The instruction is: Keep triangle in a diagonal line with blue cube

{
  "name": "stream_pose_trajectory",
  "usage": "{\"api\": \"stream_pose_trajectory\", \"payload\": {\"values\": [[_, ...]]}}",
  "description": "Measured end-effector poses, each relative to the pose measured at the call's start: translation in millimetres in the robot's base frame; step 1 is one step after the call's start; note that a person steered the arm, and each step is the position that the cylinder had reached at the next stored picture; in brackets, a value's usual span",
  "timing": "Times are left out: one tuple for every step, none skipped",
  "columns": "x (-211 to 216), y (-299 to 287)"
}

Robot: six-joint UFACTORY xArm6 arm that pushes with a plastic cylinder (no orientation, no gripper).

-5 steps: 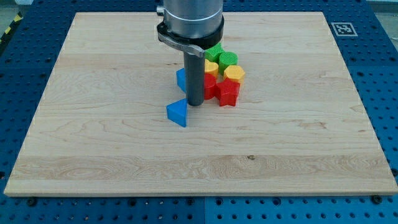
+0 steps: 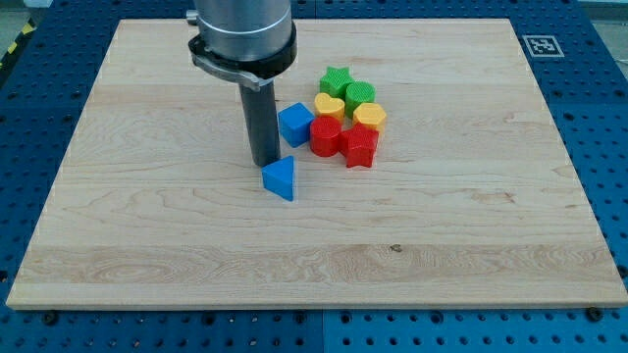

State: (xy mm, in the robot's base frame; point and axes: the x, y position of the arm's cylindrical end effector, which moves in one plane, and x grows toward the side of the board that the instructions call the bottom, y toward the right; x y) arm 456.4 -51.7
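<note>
A blue triangle (image 2: 280,178) lies on the wooden board (image 2: 147,226), left of centre. A blue cube (image 2: 295,125) sits just up and to the right of it, at the left edge of a cluster of blocks. My tip (image 2: 265,162) is on the board just above and left of the triangle, close to its upper edge, and left of the cube. The rod stands upright between the view's top and the triangle.
Right of the blue cube sits a tight cluster: a red cylinder (image 2: 326,136), a red star (image 2: 360,146), a yellow heart (image 2: 330,106), a yellow block (image 2: 370,116), a green star (image 2: 337,79) and a green block (image 2: 360,94).
The rod has moved to the view's left, from the triangle's upper right to its upper left, uncovering the blue cube. The blocks look unmoved.
</note>
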Motion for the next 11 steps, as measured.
{"api": "stream_pose_trajectory", "payload": {"values": [[15, 40], [35, 65], [60, 84], [82, 68], [50, 42], [39, 42], [39, 42], [32, 35], [29, 10], [19, -22], [24, -24]]}}
